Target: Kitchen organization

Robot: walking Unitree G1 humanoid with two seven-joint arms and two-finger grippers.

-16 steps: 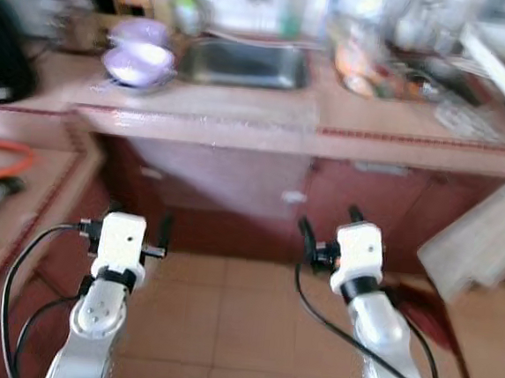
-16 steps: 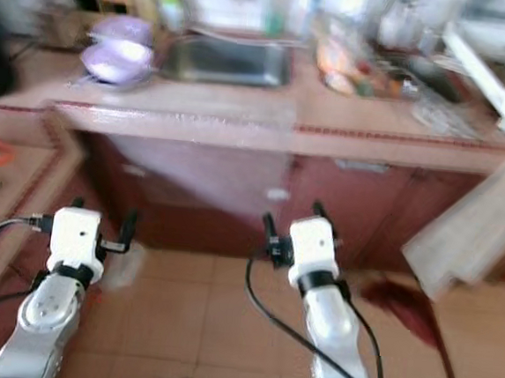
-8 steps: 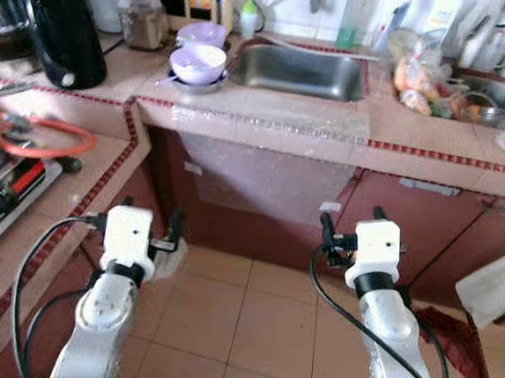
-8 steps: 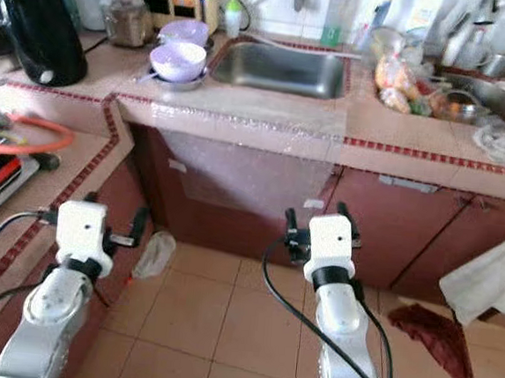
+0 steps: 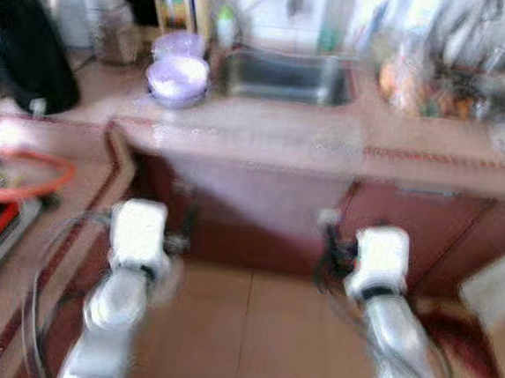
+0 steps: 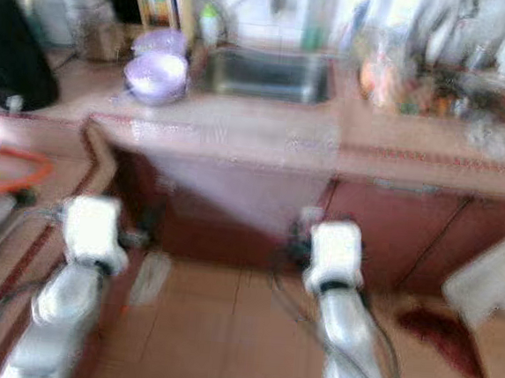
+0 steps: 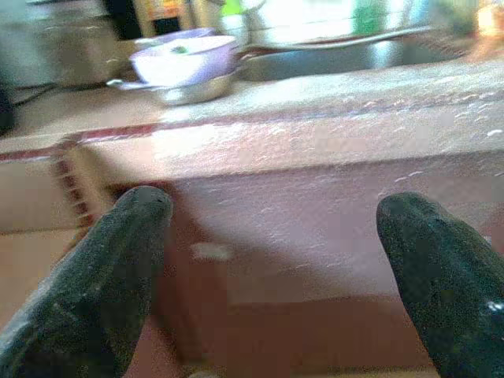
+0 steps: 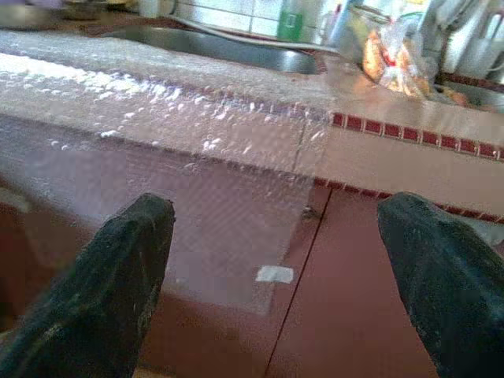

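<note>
The head views are blurred. A tiled counter (image 5: 265, 141) runs across in front of me, with a steel sink (image 5: 284, 77) set in it. Two purple bowls (image 5: 178, 76) sit one behind the other, the front one on a metal plate, left of the sink; they also show as bowls (image 7: 185, 63) in the left wrist view. My left gripper (image 7: 276, 213) is open and empty, facing the cabinet front below the bowls. My right gripper (image 8: 276, 211) is also open and empty, held low before the counter edge below the sink (image 8: 220, 55). Both arms reach forward over the floor, apart from the counter.
A clear plastic sheet (image 8: 197, 197) hangs over the counter edge and cabinet. A black kettle (image 5: 25, 54) stands at the left, an orange ring (image 5: 15, 173) on the side counter. A bag of produce (image 5: 404, 78) lies right of the sink. A red cloth (image 5: 461, 335) lies on the tiled floor.
The whole picture has shifted and blurred again, so the camera is moving. Both arms have moved and turned with their fingers apart.
</note>
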